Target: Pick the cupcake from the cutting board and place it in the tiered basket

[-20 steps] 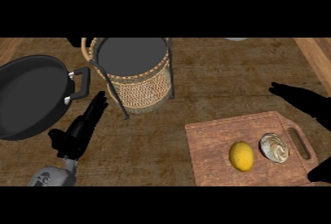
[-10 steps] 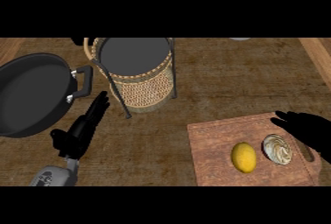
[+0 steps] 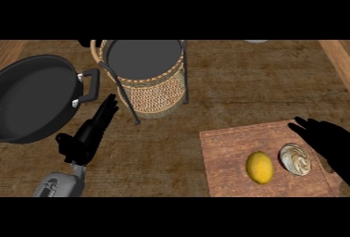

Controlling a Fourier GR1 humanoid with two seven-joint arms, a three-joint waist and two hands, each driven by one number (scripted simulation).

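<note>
Right hand point(image 3: 328, 146), fingers point(image 3: 305, 126) spread apart, hovers beside the small swirl-topped cupcake point(image 3: 295, 159) on the reddish wooden cutting board point(image 3: 229, 159); light, soft frosting, so grip its sides.

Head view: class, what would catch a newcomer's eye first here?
The big black pan at the left, beside the wicker tiered basket. At the lower right, a yellow lemon and the cupcake lie on the cutting board, with the right hand hovering just beside the cupcake.

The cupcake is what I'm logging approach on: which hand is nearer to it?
Right. The right hand hovers just beside the cupcake on the cutting board; the left hand rests far across the counter, near the pan.
</note>
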